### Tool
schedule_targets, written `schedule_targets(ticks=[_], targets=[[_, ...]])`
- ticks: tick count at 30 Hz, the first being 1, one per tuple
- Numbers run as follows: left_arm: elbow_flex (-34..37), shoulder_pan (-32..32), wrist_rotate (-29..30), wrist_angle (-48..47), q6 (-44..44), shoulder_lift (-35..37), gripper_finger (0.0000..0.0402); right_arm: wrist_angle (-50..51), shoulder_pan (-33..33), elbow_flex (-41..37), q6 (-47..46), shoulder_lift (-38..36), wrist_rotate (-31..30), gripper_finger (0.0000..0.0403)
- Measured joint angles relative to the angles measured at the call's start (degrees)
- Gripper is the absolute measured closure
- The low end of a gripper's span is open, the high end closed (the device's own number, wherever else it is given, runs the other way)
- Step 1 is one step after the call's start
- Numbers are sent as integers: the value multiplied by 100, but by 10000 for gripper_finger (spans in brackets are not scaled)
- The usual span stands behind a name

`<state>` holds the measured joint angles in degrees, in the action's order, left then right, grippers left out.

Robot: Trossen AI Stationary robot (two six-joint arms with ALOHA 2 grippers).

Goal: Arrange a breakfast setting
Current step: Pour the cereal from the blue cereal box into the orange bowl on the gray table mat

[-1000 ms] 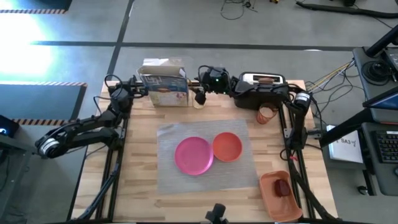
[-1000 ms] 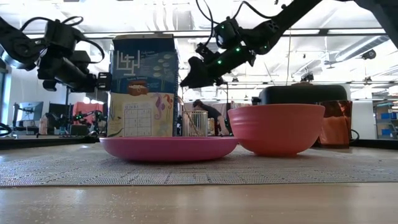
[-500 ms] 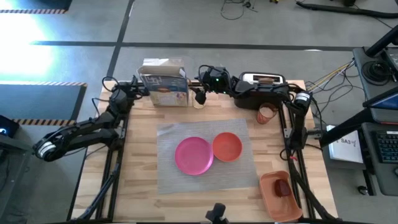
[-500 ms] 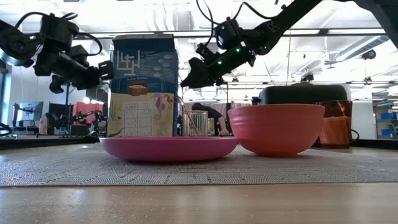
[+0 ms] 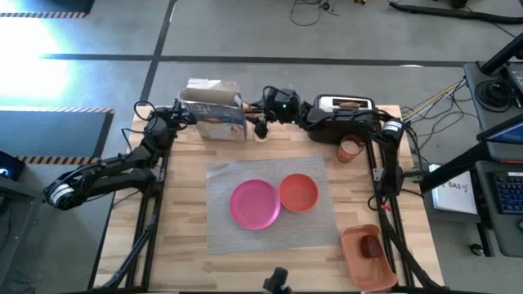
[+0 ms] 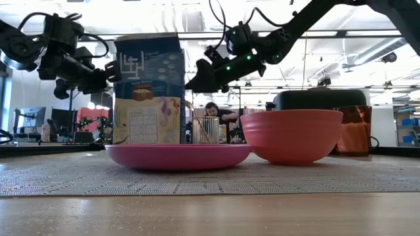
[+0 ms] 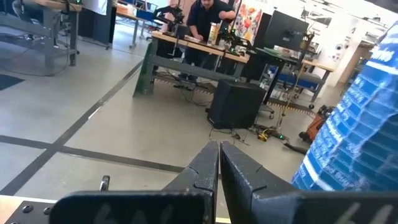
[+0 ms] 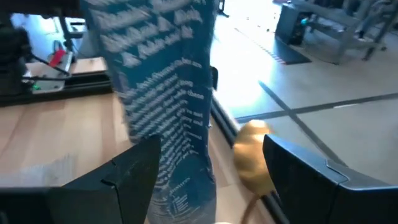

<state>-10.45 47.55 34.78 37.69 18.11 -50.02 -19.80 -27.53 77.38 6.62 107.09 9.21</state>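
At the worktop's (image 5: 188,253) far edge we see the left end effector (image 5: 185,113) clenched empty beside the blue carton (image 5: 214,118), and the right end effector (image 5: 261,126) released above a wooden utensil (image 8: 252,155). The pink plate (image 5: 254,204) and orange bowl (image 5: 298,192) sit touching on the grey placemat (image 5: 245,242), well apart from both.
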Motion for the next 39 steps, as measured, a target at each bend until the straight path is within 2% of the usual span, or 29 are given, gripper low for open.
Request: schedule_targets(ticks=[7, 21, 27, 35, 39], targets=[[-3, 0, 21, 13, 2, -15, 402, -48, -2, 0, 38, 50, 19, 129], [-3, 0, 96, 0, -127, -108, 402, 783, -24, 0, 18, -264, 7, 129], [-3, 0, 187, 2, -258, -218, 402, 584, -12, 0, -361, -271, 648, 129], [-3, 0, 217, 13, -258, -240, 402, -265, 37, 0, -556, -18, 733, 129], [-3, 0, 216, 24, -256, -240, 402, -368, 37, 47, -594, 163, 733, 129]])
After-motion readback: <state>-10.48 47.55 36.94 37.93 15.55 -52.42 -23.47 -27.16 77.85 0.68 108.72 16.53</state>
